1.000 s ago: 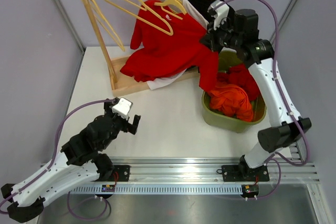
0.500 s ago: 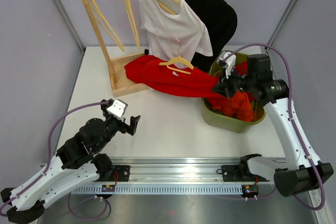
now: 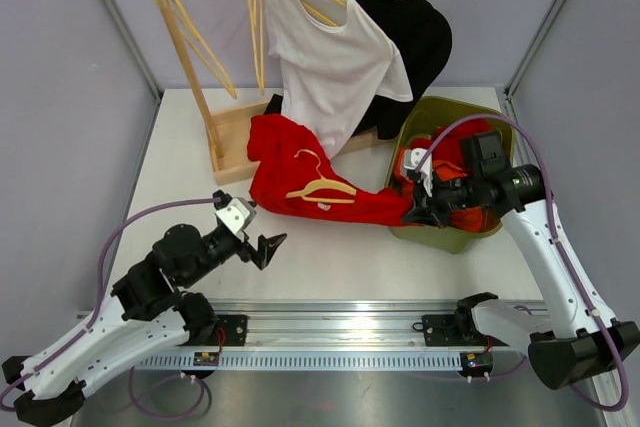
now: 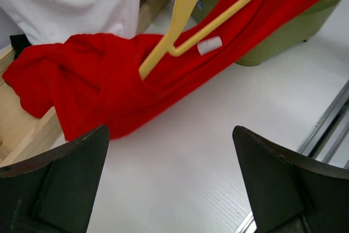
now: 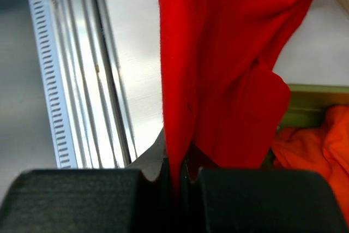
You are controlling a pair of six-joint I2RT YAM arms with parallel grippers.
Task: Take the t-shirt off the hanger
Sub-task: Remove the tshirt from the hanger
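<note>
While my right gripper (image 3: 411,211) is clamped on one end of the red t-shirt (image 3: 275,162) at the green bin's (image 3: 450,240) left wall, I see the shirt stretched out left of the bin, the yellow hanger (image 3: 322,188) on it. My left gripper (image 3: 267,247) hovers farther left of the bin, jaws wide apart

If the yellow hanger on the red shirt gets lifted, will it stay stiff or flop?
Probably stiff: the yellow hanger holds its shape on rumpled cloth. Both ends lie on top of the red t-shirt, so lifting would likely drag little fabric.
</note>
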